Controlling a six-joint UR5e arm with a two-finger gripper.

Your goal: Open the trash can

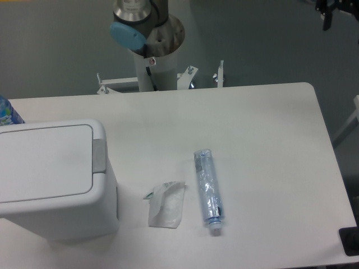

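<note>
The trash can [50, 179] is a large white boxy bin standing at the left of the table. Its flat lid [42, 161] is shut and lies level. A small grey push-button tab [99, 155] sits on the rim at the lid's right edge. Only the arm's base, a joint with a blue cap [128, 35] and the gripper's finger tips show at the top of the view. The gripper is just in view at the top right corner.
A crumpled white wrapper [166, 204] lies right of the bin. A flattened clear plastic bottle [208, 193] lies beside it, cap toward the front edge. A blue object [8, 114] peeks in at the far left edge. The table's right edge [328, 145] runs diagonally.
</note>
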